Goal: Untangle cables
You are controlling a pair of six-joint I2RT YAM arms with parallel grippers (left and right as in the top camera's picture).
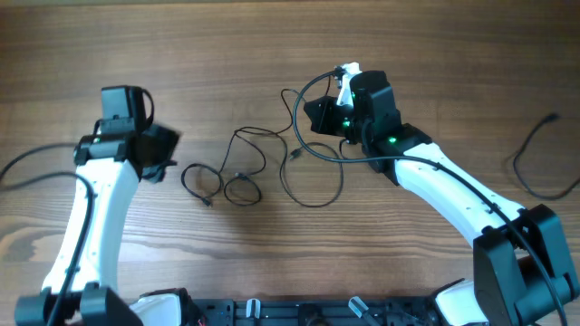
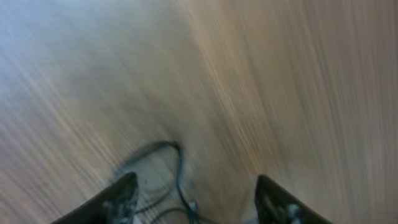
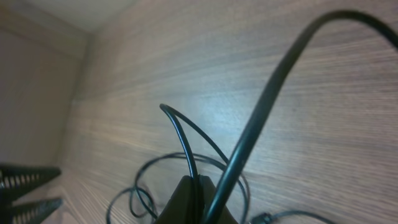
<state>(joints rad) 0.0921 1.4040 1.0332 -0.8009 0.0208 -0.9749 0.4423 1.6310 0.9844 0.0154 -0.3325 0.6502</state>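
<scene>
Several cables (image 1: 237,175), long axis left-right.

A wood-grain table (image 1: 272,54) carries thin dark cables (image 1: 238,176) in a loose tangle near its middle. A separate cable (image 1: 517,165) lies well apart, by the right edge.

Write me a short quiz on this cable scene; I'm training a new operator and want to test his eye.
1. True or false: the left gripper stands open.
2. Which is pinched shut on a thin cable? A: left gripper. B: right gripper. C: both.
3. Fill in: a lone cable lies apart from the tangle, on the robot's ____ side.
Key: 1 true; 2 B; 3 right.
</scene>
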